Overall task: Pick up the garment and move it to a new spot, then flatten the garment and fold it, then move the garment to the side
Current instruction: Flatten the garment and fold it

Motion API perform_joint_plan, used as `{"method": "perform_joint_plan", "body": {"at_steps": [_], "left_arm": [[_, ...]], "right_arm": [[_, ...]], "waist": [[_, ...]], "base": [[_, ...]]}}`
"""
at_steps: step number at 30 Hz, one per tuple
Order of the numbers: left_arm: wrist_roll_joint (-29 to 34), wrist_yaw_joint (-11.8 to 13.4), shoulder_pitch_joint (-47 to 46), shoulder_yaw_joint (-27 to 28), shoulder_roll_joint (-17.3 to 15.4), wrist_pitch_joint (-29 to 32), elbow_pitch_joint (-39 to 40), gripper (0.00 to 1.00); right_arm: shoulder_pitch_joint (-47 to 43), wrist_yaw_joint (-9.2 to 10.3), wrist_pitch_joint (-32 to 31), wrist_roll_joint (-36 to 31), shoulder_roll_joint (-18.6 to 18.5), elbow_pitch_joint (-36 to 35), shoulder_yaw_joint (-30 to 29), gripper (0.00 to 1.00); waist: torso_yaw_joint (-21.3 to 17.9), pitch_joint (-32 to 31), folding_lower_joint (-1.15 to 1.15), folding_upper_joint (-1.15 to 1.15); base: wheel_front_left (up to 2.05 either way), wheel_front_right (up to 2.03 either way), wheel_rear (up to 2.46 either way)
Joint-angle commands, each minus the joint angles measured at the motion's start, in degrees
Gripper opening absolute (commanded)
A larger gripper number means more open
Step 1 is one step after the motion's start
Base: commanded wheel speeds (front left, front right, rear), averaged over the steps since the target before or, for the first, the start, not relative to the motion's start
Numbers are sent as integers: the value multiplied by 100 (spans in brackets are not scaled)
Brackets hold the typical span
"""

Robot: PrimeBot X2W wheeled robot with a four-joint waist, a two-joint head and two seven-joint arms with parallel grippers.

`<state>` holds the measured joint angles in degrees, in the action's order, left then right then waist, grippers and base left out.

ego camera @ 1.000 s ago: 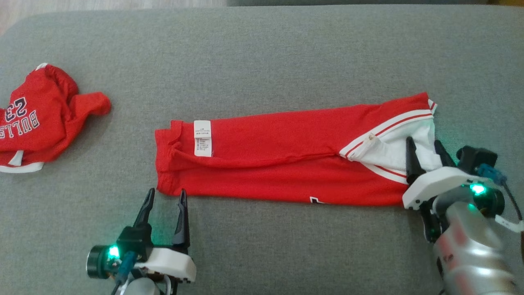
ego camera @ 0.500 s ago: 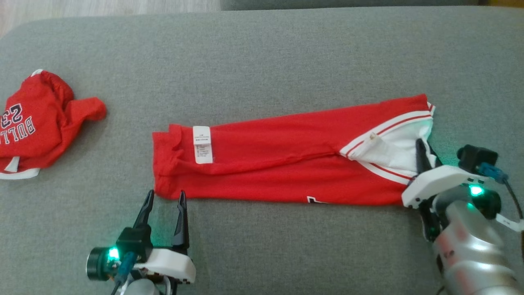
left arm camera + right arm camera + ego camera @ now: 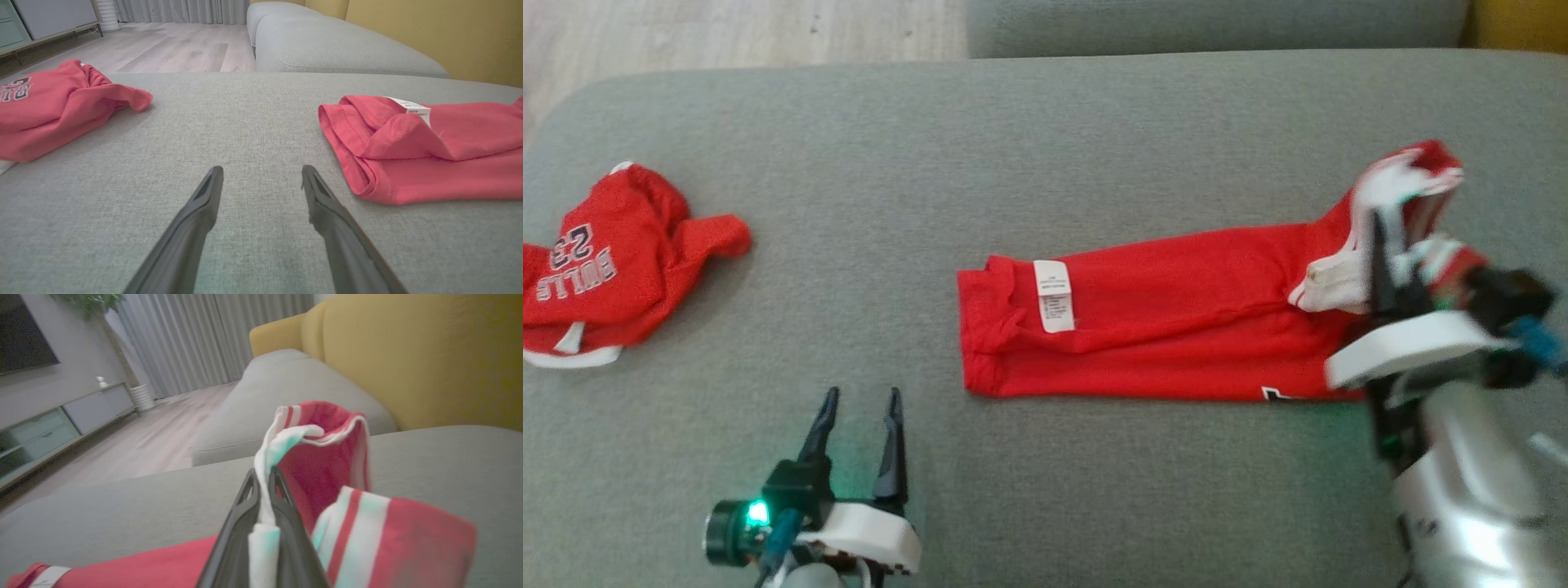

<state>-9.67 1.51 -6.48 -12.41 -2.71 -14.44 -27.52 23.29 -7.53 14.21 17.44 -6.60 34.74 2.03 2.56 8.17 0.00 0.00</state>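
Note:
The garment (image 3: 1160, 327) is a red jersey with white and red trim, folded into a long strip on the grey sofa cushion (image 3: 1045, 139). Its white label (image 3: 1054, 296) faces up near the left end. My right gripper (image 3: 1380, 245) is shut on the white-trimmed right end (image 3: 286, 437), which is lifted off the cushion and bunched upward. In the right wrist view the white fabric runs between the closed fingers (image 3: 239, 516). My left gripper (image 3: 861, 400) is open with nothing in it, low on the cushion to the left of the garment's near left corner (image 3: 367, 192).
A second red jersey (image 3: 596, 261) with "BULLS 23" lettering lies crumpled at the cushion's far left (image 3: 61, 106). Another grey cushion (image 3: 327, 45) and a yellow backrest (image 3: 416, 355) stand behind. Wooden floor (image 3: 743, 33) lies past the far edge.
My right gripper closed on the garment's right end and lifted it up and away; the strip slid to the right. The head camera also shifted. The left gripper stayed open in place.

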Motion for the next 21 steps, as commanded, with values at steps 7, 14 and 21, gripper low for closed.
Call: {"method": "perform_joint_plan", "body": {"at_steps": [7, 14, 21], "left_arm": [[-31, 8, -60, -82, -17, -56, 166, 100], [-69, -1, 52, -301, -17, -56, 137, 100], [-102, 22, 154, -382, -17, -56, 133, 100]], "right_arm": [[-163, 4, 78, 909, 211, -611, 1641, 0], [106, 4, 75, 1362, 289, -398, 2592, 0], [368, 4, 76, 1669, 349, 13, 3063, 100]], "waist": [[576, -46, 0, 0], [1276, -61, 0, 0], [1595, -83, 0, 0]], "base": [[0, 0, 0], [0, 0, 0], [0, 0, 0]]}}
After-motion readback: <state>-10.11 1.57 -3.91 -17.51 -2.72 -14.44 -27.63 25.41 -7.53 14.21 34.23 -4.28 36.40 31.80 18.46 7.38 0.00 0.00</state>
